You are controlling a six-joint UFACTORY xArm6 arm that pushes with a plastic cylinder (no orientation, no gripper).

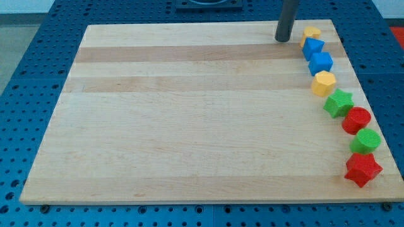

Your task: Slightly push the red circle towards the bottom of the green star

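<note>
- Wooden desk (189,113), blocks strung in a curved line down the view's right edge.
- From the top: yellow block (310,32), blue block (312,47), blue cube (320,62), yellow hexagon (324,82), green star (338,103), red circle (357,120), green circle (365,141), red star (363,168).
- Red circle touching the green star's lower right, just above the green circle.
- My tip (282,40) near the top edge, just left of the yellow block, well apart from the red circle.
- No fingers on this rod, so no state to tell.
</note>
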